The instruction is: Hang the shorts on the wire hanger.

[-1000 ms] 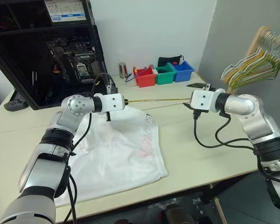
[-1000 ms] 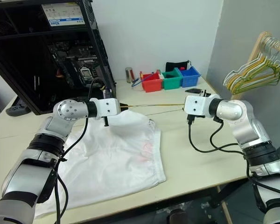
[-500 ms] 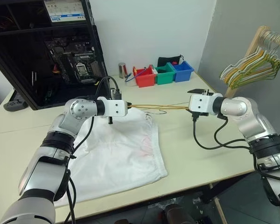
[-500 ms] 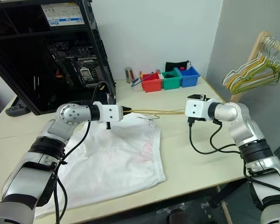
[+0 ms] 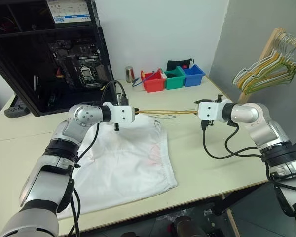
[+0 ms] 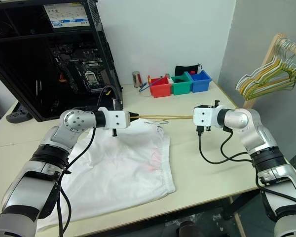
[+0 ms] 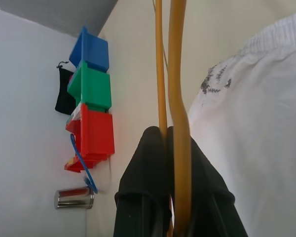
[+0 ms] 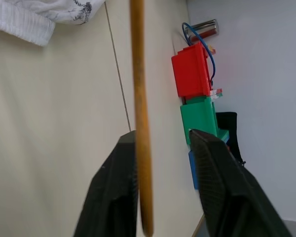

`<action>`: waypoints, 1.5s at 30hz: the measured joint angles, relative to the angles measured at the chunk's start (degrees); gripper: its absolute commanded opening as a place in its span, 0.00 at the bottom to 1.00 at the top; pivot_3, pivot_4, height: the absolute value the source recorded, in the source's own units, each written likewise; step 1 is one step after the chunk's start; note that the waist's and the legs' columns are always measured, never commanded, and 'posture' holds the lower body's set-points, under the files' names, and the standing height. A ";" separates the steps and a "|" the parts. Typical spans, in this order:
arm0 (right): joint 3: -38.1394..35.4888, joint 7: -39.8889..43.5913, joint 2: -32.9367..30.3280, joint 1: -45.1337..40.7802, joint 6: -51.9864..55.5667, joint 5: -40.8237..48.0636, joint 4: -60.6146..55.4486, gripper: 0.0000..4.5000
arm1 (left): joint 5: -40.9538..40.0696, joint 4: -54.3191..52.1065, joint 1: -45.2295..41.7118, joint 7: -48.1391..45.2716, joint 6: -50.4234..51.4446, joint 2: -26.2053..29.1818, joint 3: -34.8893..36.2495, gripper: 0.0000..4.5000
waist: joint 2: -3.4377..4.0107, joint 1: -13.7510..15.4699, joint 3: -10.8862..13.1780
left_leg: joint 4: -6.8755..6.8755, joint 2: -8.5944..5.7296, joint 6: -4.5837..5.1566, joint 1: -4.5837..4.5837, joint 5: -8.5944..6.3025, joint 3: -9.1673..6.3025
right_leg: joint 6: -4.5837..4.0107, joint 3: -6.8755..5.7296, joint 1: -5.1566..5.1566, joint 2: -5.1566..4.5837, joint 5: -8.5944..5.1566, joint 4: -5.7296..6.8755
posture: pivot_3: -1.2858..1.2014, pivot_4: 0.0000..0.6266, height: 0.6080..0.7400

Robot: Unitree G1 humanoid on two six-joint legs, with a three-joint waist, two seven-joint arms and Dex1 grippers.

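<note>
The white shorts (image 5: 123, 158) lie flat on the table, waistband toward the right side. Just above their far edge, the yellow-orange wire hanger (image 5: 165, 112) stretches level between my two grippers. My left gripper (image 5: 134, 111) is shut on its left end; in the left wrist view the wire (image 7: 177, 59) runs out from between the closed fingers (image 7: 148, 163). My right gripper (image 5: 195, 112) is at the hanger's right end. In the right wrist view its fingers (image 8: 212, 173) stand apart, with the wire (image 8: 138, 74) passing between them close to one finger.
Red (image 5: 153, 81), green (image 5: 174, 77) and blue (image 5: 193, 74) bins and a metal can (image 5: 129, 74) stand at the table's far edge. An open computer case (image 5: 54, 49) fills the far left. A rack of hangers (image 5: 266, 69) stands off the table's right side.
My right gripper's fingers have narrowed around the hanger's right end. The left gripper keeps its hold on the hanger.
</note>
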 measured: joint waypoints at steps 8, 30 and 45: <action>0.69 -0.02 -0.14 -0.13 -1.37 -1.36 0.36 0.01 | 0.61 0.80 -0.78 0.61 -0.76 -0.02 -0.02 0.00 | 0.00 -0.02 -0.01 | 0.00 0.00 0.00 0.00 0.00 0.00 | 0.00 0.00 0.00 0.00 0.00 0.00 | 0.47 0.00 1.00; -0.31 1.99 -1.78 2.43 1.65 0.59 0.15 0.00 | -20.74 -12.06 3.80 -14.74 10.25 3.35 7.00 0.85 | 0.01 -0.03 -0.06 | 0.02 0.02 0.00 0.00 0.00 -0.01 | 0.00 0.01 0.01 0.00 0.00 0.02 | 0.47 0.00 1.00; -7.29 34.20 -16.22 23.54 49.43 27.03 -9.06 0.00 | -40.86 -54.15 35.77 -4.74 51.72 4.78 19.20 0.98 | 0.13 2.63 -0.21 | 0.32 0.06 0.03 0.31 -0.02 -0.09 | 0.28 -0.03 0.47 0.12 -0.19 0.00 | 0.49 0.00 1.00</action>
